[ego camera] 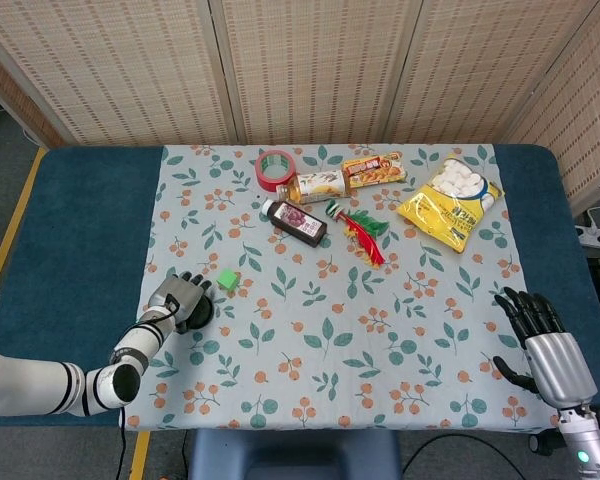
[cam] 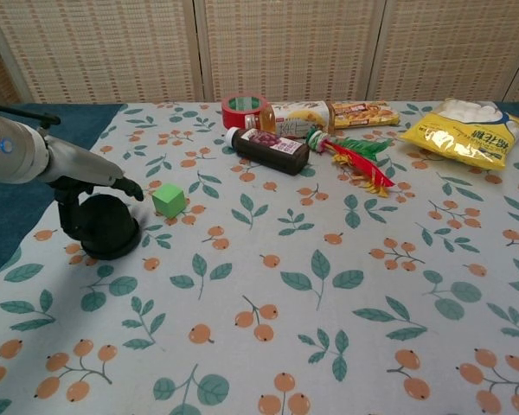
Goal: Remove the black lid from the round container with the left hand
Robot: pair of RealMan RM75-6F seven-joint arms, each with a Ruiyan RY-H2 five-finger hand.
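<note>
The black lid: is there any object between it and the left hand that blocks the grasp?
Nothing visible blocks it. The left hand is already over the black lid, fingers reaching down around it; actual contact cannot be confirmed. The nearest object, the green cube, sits beside the lid on the cloth, apart from it and outside the grasp.

- We see the round container near the desk's left edge, our left hand over it; the cube just right of it
- Behind, mid-desk: tape roll, bottle, snack packs; the marshmallow bag far right
- Our right hand at the front right corner
</note>
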